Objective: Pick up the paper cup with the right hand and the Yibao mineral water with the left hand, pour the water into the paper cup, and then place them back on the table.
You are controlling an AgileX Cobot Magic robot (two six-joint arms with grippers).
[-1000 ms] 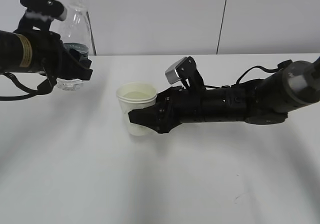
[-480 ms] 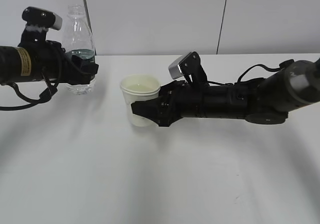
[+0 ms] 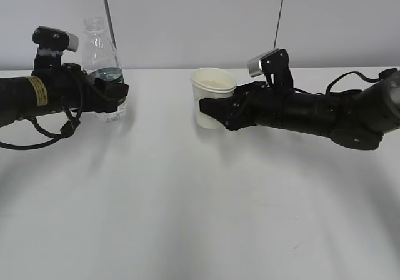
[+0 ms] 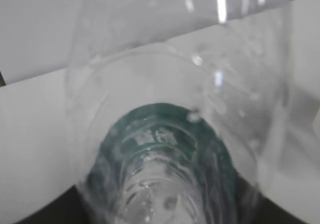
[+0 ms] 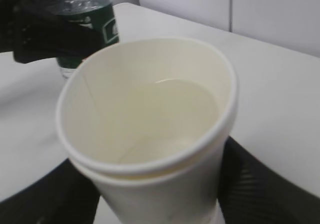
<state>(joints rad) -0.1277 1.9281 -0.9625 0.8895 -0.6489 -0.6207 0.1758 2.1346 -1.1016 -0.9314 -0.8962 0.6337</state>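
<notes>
My right gripper [image 3: 215, 110] is shut on the off-white paper cup [image 3: 212, 97], upright over the white table [image 3: 200, 199] right of centre. Water [image 5: 170, 109] lies in the cup's bottom. In the right wrist view the cup [image 5: 160, 184] fills the frame between dark fingers [image 5: 270, 184]. My left gripper [image 3: 111, 91] is shut on the Yibao mineral water bottle [image 3: 103, 49], upright at the far left, its base a little above the table. The bottle's green label [image 4: 165, 134] and clear wall fill the left wrist view. The bottle also shows in the right wrist view [image 5: 97, 19].
A grey wall with vertical seams [image 3: 281, 17] stands behind the table's far edge. A few small dark scuffs [image 3: 303, 245] mark the tabletop near the front right.
My right gripper has carried the cup to the right and farther back. My left gripper has lowered the bottle upright toward the table at the left.
</notes>
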